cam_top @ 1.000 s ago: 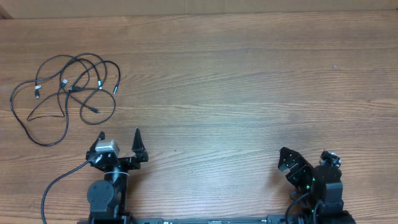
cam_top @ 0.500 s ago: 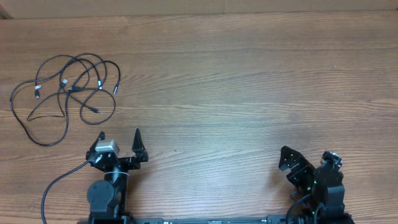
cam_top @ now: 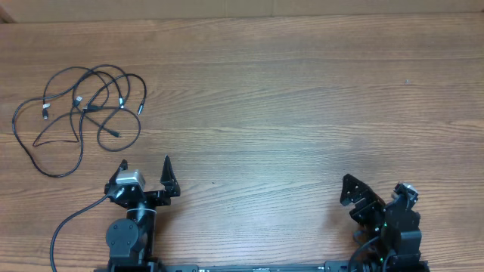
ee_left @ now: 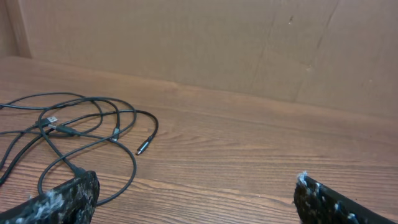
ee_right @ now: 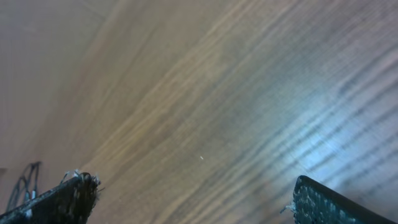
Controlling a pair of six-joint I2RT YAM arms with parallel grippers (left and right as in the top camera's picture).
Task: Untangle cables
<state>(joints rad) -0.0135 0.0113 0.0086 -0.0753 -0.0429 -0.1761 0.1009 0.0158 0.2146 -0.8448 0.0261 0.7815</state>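
Lying in one loose tangle of thin black loops, the cables [cam_top: 83, 108] occupied the far left part of the wooden table [cam_top: 302, 98] in the overhead view, with several small plug ends showing among the crossings. The left gripper [cam_top: 145, 161] sat at the near edge, folded low over its base and pointing away toward the tangle, near it but not touching. Its two fingers were spread wide with only bare wood between them. The right gripper [cam_top: 376, 189] was tucked at the near right corner, well apart from the cables, angled toward the left. Its jaws were also spread wide and held nothing.

From the left wrist camera, the arm was held low and nearly level with the tabletop [ee_left: 261, 149]. The cables [ee_left: 62, 129] lay ahead and to the left, one plug end [ee_left: 143, 147] pointing out of the loops toward the middle. The left gripper [ee_left: 194, 186] showed only its two fingertips [ee_left: 68, 196] at the bottom corners, far apart and empty. A brown cardboard wall [ee_left: 186, 43] stood behind the table.

From the right wrist camera, the view was tilted and blurred, showing wood grain [ee_right: 217, 93]. The right gripper [ee_right: 194, 186] had its fingertips [ee_right: 317, 202] at the lower corners, wide apart, clasping nothing. A bit of cable was visible at the far lower left.
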